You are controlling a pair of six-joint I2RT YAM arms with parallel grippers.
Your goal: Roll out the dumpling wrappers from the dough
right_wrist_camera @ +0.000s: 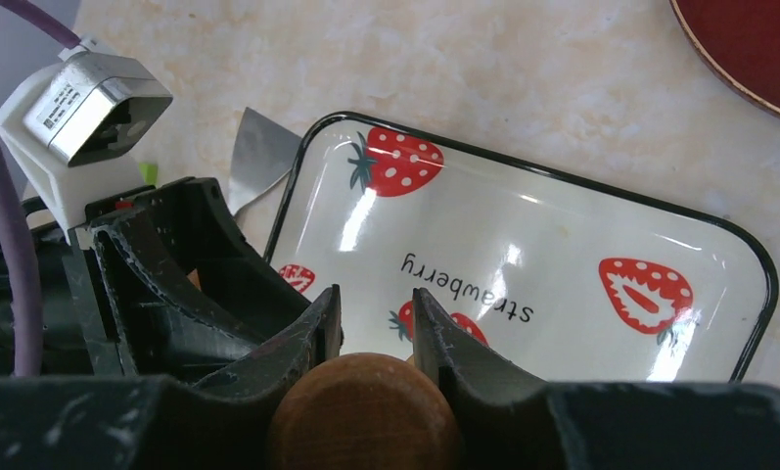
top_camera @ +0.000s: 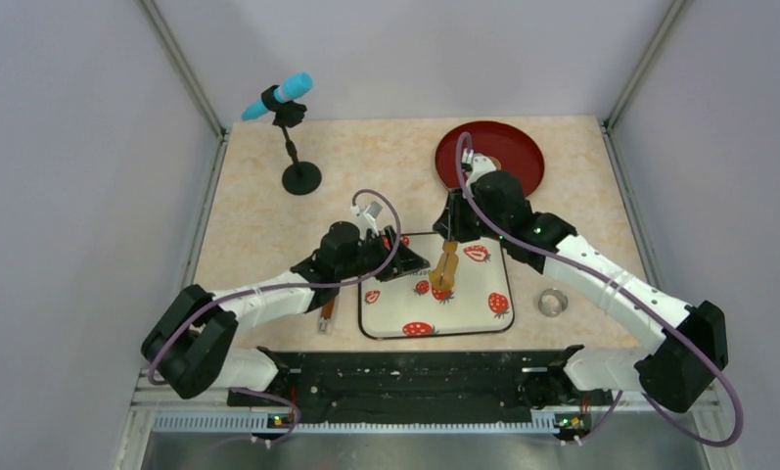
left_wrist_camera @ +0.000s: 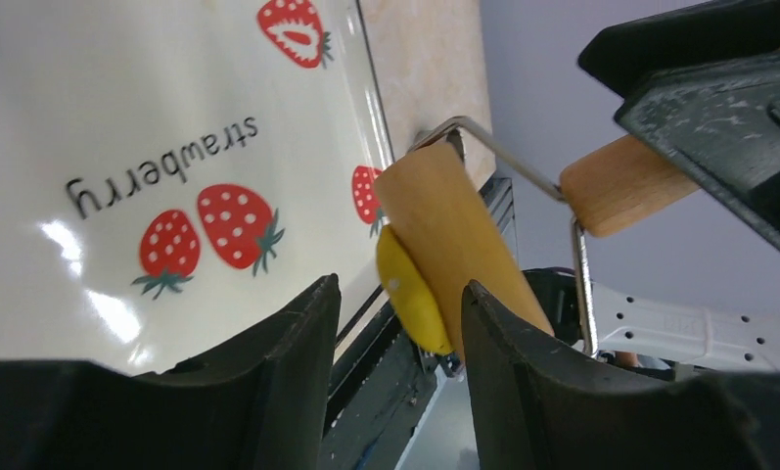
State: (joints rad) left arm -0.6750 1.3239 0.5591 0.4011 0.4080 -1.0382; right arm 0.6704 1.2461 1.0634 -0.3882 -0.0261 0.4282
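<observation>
Clamped in my right gripper (right_wrist_camera: 376,318), the tan wooden roller (right_wrist_camera: 361,416) hangs over the white strawberry-printed tray (right_wrist_camera: 562,245); bright yellow dough (left_wrist_camera: 412,299) sticks to its drum, just beyond my left gripper (left_wrist_camera: 397,289), fingers parted.

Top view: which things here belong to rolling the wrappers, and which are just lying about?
Job in hand:
dough, against the roller
roller, held by the right gripper
tray
ring, probably the cutter

Lying about:
microphone
scraper, beside the tray
red plate, perhaps for later
</observation>
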